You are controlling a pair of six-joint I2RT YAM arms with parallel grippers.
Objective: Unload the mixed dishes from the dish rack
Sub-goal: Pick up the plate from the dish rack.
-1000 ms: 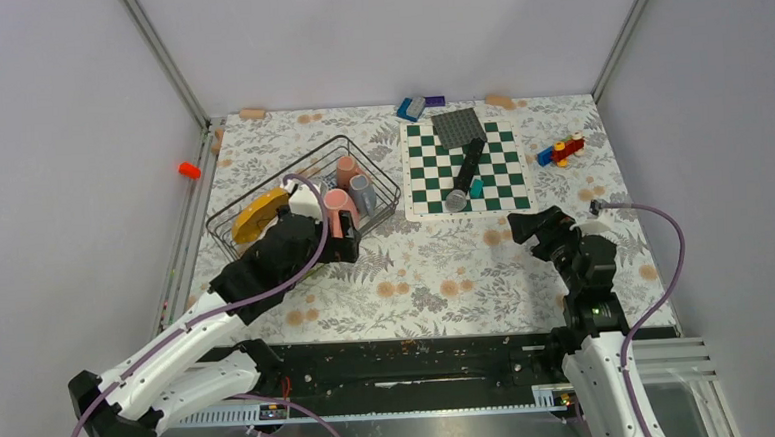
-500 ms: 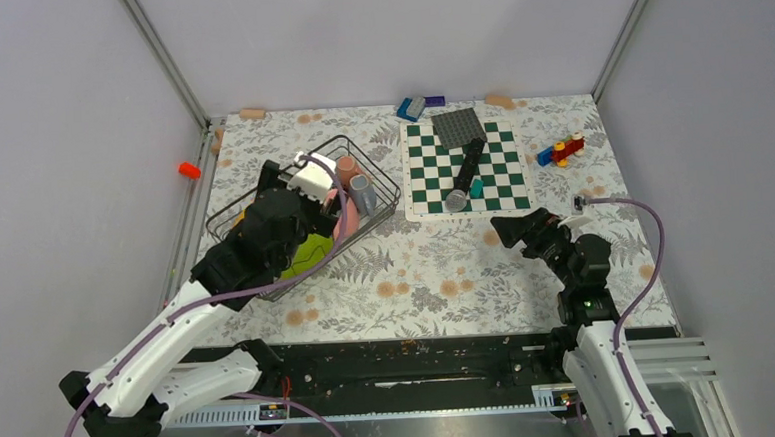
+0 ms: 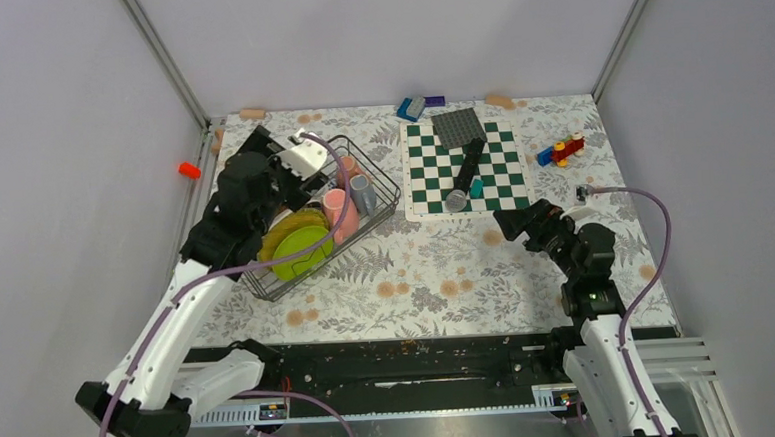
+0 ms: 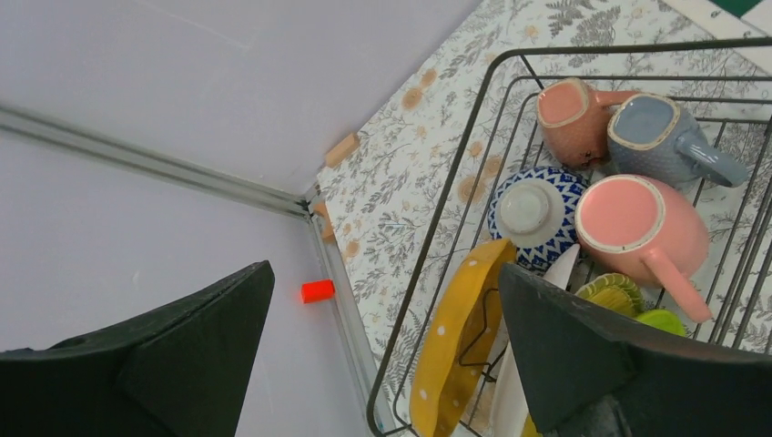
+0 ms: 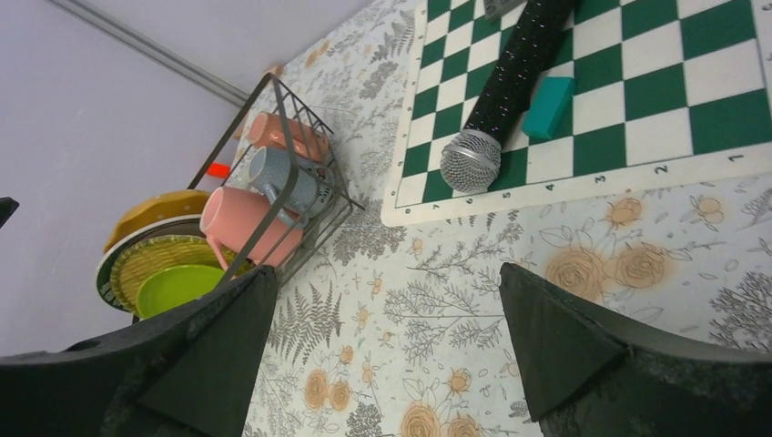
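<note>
The dark wire dish rack (image 3: 389, 184) stands at the left of the table. It holds a lime-green plate (image 3: 297, 251), a yellow-orange plate (image 4: 460, 337) and a white plate (image 4: 557, 271) on edge. Also in it are a large pink mug (image 4: 637, 223), a smaller pink mug (image 4: 572, 116), a grey mug (image 4: 655, 137) and an upturned blue patterned bowl (image 4: 533, 211). My left gripper (image 3: 278, 152) hangs open above the rack's far-left corner, holding nothing. My right gripper (image 3: 524, 216) hovers open over the floral cloth, just below the chessboard.
A green-white chessboard (image 3: 427, 181) carries a black microphone (image 3: 466, 169), a teal block (image 3: 476, 187) and a grey baseplate (image 3: 458, 127). Toy blocks (image 3: 560, 151) lie at the far right, blue blocks (image 3: 413, 107) at the back. An orange-red block (image 3: 190, 170) sits beyond the left rail.
My left arm has swung from the rack's near side up and back to its far-left corner, uncovering the plates. The right gripper has shifted slightly forward.
</note>
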